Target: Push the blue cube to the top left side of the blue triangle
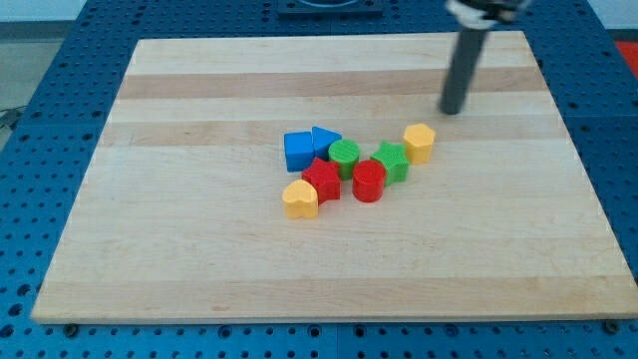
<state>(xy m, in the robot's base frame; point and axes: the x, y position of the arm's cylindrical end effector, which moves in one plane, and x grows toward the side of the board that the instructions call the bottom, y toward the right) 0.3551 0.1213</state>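
Observation:
The blue cube [298,152] sits near the board's middle, touching the left side of the blue triangle [325,141]. My tip [453,111] is at the view's upper right, well to the right of and above both blue blocks, nearest the yellow hexagon-like block [420,143], and touches no block.
A green cylinder [345,157], a green star [392,162], a red star [322,180], a red cylinder [369,180] and a yellow heart [300,198] cluster just below and right of the blue blocks. The wooden board [199,249] lies on a blue perforated table.

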